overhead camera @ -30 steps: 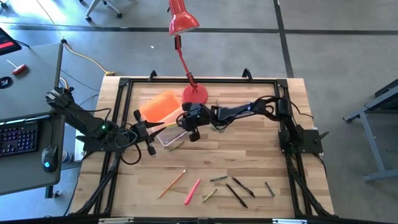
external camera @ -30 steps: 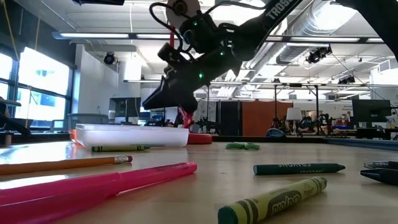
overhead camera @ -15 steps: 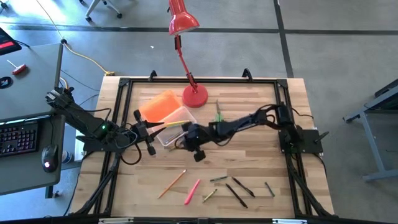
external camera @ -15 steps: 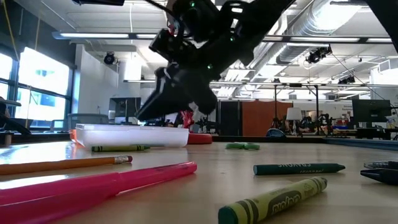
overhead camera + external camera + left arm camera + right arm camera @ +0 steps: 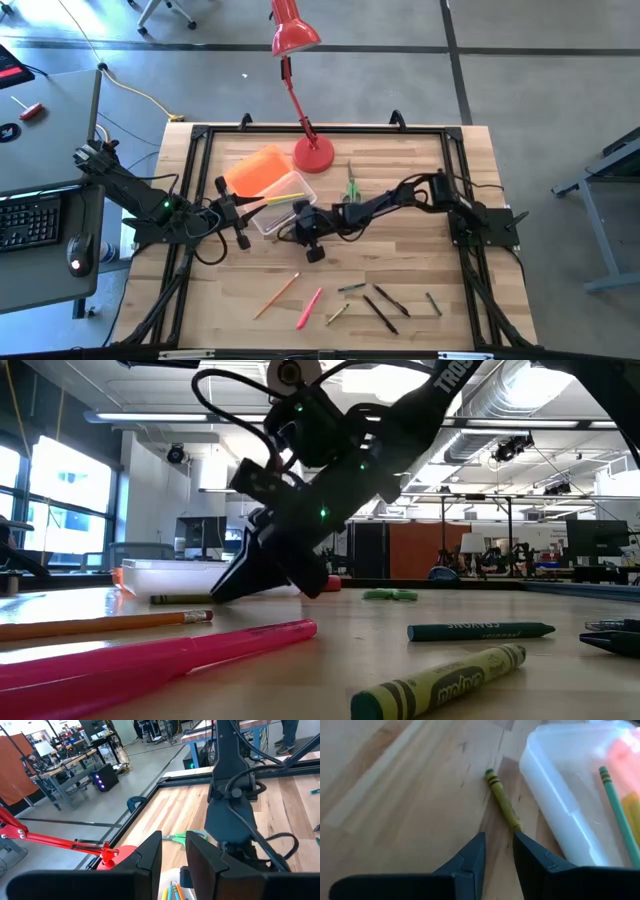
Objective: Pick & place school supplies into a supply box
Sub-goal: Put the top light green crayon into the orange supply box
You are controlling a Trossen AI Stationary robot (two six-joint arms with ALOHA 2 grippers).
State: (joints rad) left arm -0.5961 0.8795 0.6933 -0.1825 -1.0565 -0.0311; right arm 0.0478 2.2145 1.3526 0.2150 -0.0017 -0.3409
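The supply box [image 5: 285, 190] is clear, with its orange lid [image 5: 258, 170] open behind it and pencils inside. An olive crayon [image 5: 502, 802] lies on the table along the box's near wall [image 5: 555, 795]. My right gripper [image 5: 498, 842] is low over the table beside the box, pointing at the crayon's end with a narrow gap between its fingers. My left gripper [image 5: 175, 855] waits at the box's left end, also with a narrow gap. Green-handled scissors [image 5: 350, 185] lie right of the box. A pencil [image 5: 276, 295], a pink marker [image 5: 308, 308] and several crayons lie near the front edge. My right gripper slants down from the right, and its fingertips [image 5: 222, 592] reach the table by the crayon's end [image 5: 516, 826]; whether they touch the crayon I cannot tell. My left gripper stands level at the box's left end; I cannot tell if it touches the box.
The red lamp's base [image 5: 313, 153] stands just behind the box, and its arm leans toward the far edge. A black frame [image 5: 200, 135] runs around the table. Bare wood lies between the box and the loose supplies near the front.
My right gripper moved from above the box's far end, by the lamp base, toward the table's near edge and down, ending low beside the box's near wall at the olive crayon. This uncovered the scissors. My left arm stayed still.
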